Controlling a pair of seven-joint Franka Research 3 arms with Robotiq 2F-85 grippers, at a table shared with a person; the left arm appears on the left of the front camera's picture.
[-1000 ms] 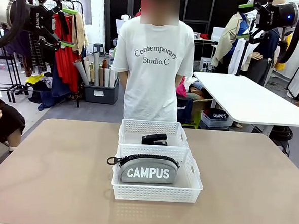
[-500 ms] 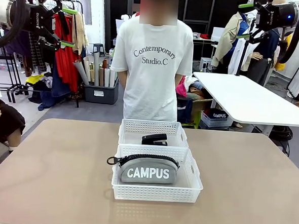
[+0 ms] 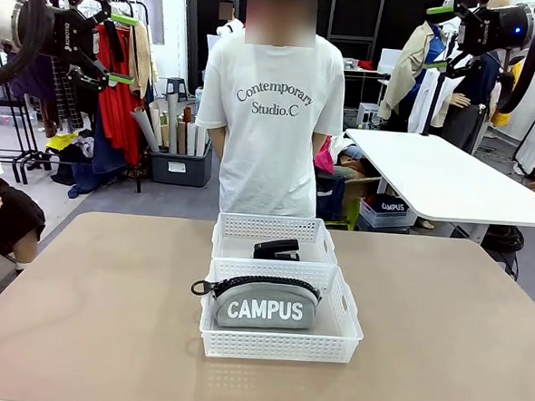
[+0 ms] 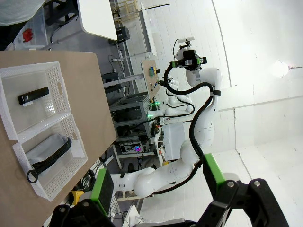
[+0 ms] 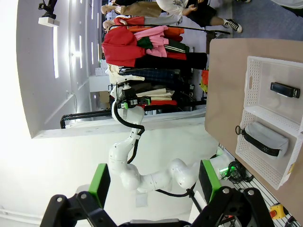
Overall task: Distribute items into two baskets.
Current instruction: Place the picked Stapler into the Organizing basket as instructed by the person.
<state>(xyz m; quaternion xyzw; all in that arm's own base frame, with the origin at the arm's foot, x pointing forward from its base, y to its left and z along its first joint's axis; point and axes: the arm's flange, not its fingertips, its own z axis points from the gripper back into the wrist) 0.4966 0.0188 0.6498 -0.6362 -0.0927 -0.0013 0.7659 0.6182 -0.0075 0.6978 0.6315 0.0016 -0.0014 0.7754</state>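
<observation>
The grey fabric "CAMPUS" zip pouch (image 3: 266, 303) lies in the near white lattice plastic basket (image 3: 280, 344); the black stapler (image 3: 276, 249) lies in the matching basket (image 3: 270, 227) touching behind it. Left tool (image 3: 120, 48) and right tool (image 3: 438, 35) hang high above, both wide open, empty.

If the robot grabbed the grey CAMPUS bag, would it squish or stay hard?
The pouch looks like soft fabric, so it would probably squish and sag. It seems light. Its cloth likely grips well, and lying flat in the basket, it shouldn't roll.
</observation>
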